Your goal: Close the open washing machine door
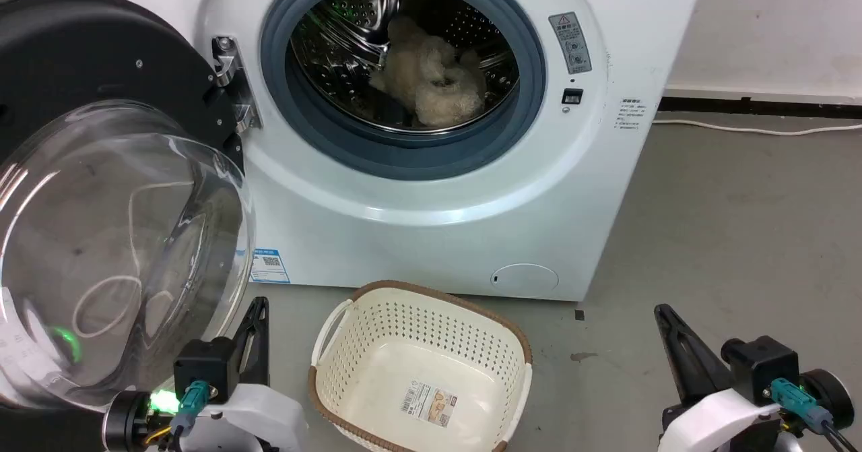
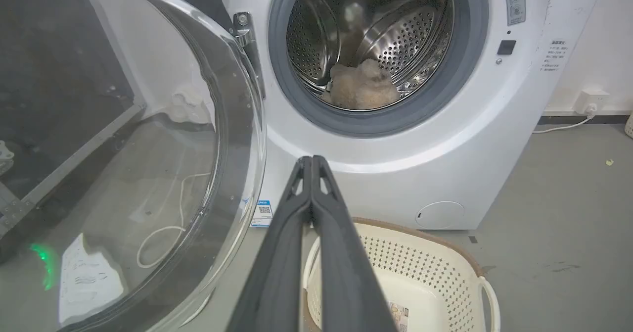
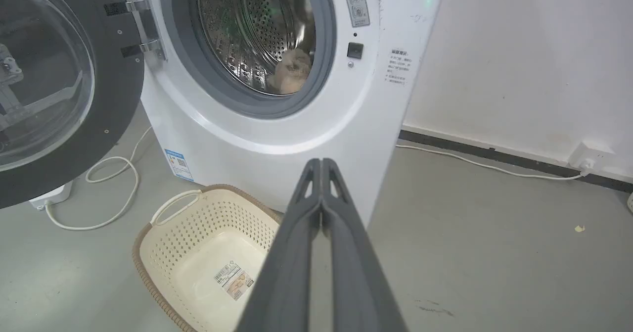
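The white washing machine [image 1: 431,230] stands ahead with its porthole uncovered and a fluffy beige item [image 1: 431,78] in the steel drum. Its door [image 1: 101,189], black-rimmed with a bulging clear glass bowl, hangs wide open on the metal hinge [image 1: 232,81] at the left. My left gripper [image 1: 259,304] is shut and empty, low beside the glass bowl's right edge; its fingers [image 2: 311,208] point at the washer's front. My right gripper [image 1: 663,314] is shut and empty at the lower right, over bare floor; its fingers [image 3: 321,198] point at the washer's right corner.
A cream perforated basket [image 1: 350,371], nothing in it but a label, sits on the grey floor right before the washer, between my arms. A white cable [image 3: 113,193] loops on the floor under the door. Another cable [image 1: 754,128] runs along the right wall's base.
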### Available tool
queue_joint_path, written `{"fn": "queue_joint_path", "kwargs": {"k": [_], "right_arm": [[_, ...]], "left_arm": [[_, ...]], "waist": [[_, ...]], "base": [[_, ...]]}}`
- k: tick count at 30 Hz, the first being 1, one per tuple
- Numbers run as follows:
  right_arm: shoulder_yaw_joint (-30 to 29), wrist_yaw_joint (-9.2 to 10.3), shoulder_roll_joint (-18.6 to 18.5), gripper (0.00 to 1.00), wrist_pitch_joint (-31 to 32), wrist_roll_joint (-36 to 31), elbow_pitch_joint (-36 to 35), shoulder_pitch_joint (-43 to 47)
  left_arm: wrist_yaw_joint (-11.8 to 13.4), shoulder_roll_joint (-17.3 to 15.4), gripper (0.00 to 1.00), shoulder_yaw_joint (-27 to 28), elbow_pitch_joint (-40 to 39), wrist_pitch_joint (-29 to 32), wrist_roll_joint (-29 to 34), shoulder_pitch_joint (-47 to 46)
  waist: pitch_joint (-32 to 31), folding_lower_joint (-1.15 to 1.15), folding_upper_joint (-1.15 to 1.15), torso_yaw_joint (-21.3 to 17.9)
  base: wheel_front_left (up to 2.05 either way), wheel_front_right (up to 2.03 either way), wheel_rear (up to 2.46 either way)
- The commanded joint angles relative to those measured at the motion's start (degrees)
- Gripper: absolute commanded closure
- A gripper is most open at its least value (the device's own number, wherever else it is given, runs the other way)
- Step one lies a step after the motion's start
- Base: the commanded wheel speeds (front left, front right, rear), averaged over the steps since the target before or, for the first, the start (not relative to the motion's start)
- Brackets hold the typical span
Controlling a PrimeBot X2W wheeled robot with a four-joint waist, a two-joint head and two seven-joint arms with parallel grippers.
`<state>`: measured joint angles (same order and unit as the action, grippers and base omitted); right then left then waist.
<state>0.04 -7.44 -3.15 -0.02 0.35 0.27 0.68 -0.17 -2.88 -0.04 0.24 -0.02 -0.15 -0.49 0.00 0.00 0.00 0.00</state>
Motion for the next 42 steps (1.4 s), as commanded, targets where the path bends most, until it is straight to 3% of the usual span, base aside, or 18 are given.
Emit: {"fn": "queue_joint_path", "kwargs": {"k": [1,17,18,42], "right_arm": [[-0.04,-0.05,0.27,1.0,0.02,-0.35,-0.27,-0.68],[-0.04,-0.05,0.27,1.0,0.02,-0.35,-0.27,-0.68],[-0.02,0.0,0.0,0.0,-0.02,0.02,0.0,0.0],[-0.72,-0.01,0.03,0.0,-2.44,0.79,0.43,0.57]], "left_arm": [[0.17,0.01,1.0,0.04,-0.24,0.02,0.15,0.49],[0.17,0.01,1.0,0.04,-0.24,0.02,0.15,0.49],[0.0,0.0,0.0,0.0,0.0,-0.02,0.0,0.01],[-0.32,0.0,0.0,-1.03,0.59,-2.43,-0.5,-0.02]], "waist": [[0.0,0.0,0.0,0.0],[0.0,0.0,0.0,0.0],[0.0,0.0,0.0,0.0],[-0.36,0.0,0.0,2.31]], "base": [[0.0,0.0,0.0],[0.0,0.0,0.0],[0.0,0.0,0.0],[0.0,0.0,0.0]]}}
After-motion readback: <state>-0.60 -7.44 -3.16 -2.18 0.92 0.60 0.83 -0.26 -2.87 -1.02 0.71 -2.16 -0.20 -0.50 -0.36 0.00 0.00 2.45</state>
